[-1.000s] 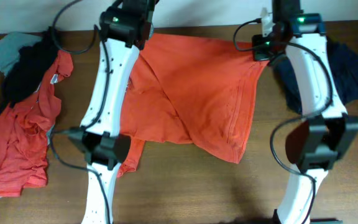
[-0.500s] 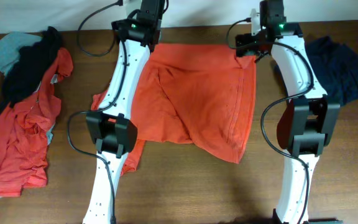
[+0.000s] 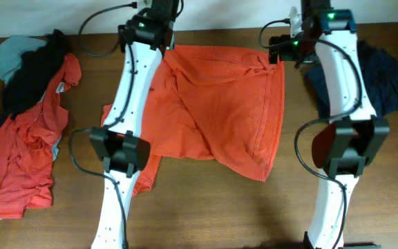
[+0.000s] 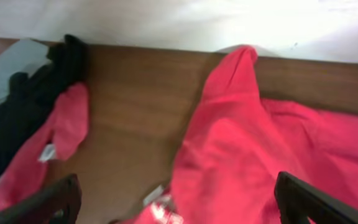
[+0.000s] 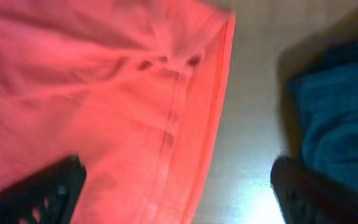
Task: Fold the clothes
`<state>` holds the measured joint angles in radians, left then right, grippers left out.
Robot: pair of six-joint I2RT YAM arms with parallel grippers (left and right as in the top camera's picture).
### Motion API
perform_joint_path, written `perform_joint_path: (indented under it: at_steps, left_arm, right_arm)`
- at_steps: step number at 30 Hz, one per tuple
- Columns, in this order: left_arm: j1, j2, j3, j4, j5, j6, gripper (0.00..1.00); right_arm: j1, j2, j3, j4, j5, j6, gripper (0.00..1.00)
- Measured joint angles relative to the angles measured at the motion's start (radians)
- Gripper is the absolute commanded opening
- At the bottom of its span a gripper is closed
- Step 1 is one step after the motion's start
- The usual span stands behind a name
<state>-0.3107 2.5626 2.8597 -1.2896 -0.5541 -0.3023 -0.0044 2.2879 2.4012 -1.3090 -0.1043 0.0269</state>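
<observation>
Both arms reaching to the far edge of the worktop (image 3: 206, 207), left hand (image 4: 180, 208) and right hand (image 5: 179, 198) spread apart, empty, over the orange-red T-shirt (image 3: 216, 104)

The wooden worktop (image 3: 206, 207) carries an orange-red T-shirt (image 3: 220, 111) spread across the upper middle, a second orange-red shirt (image 3: 26, 152) down the left edge with a black piece (image 3: 33, 72) and a grey-blue piece (image 3: 5, 59) at upper left, and a navy piece (image 3: 392, 76) at upper right.
</observation>
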Motion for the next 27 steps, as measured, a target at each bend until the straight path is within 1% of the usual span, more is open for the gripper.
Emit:
perform_joint_path:
  at_steps: [6,10,14,19,23,26,27]
  left_arm:
    - [0.003,-0.192,0.015,-0.163,0.083,0.005,0.99]
    - [0.003,-0.319,0.033,-0.291,0.129,0.006,0.99]
    - [0.003,-0.400,0.038,-0.389,0.157,0.008,0.99]
    - [0.003,-0.444,0.036,-0.395,0.284,0.008,0.99]
    - [0.003,-0.492,0.029,-0.397,0.348,0.008,0.99]
    - [0.000,-0.552,0.011,-0.397,0.374,0.008,0.99]
    - [-0.003,-0.576,-0.001,-0.397,0.379,0.008,0.99]
  right_arm:
    - [0.000,-0.095,0.103,-0.221,-0.062,0.006,0.98]
    - [0.000,-0.148,0.107,-0.320,-0.076,0.011,0.99]
    - [0.000,-0.190,0.106,-0.377,-0.080,0.022,0.99]
    - [0.000,-0.285,0.105,-0.383,-0.082,0.046,0.99]
    - [0.000,-0.418,0.094,-0.383,-0.079,0.081,0.99]
    - [0.000,-0.545,0.026,-0.383,-0.078,0.102,0.99]
    - [0.000,-0.603,-0.025,-0.383,-0.078,0.108,0.99]
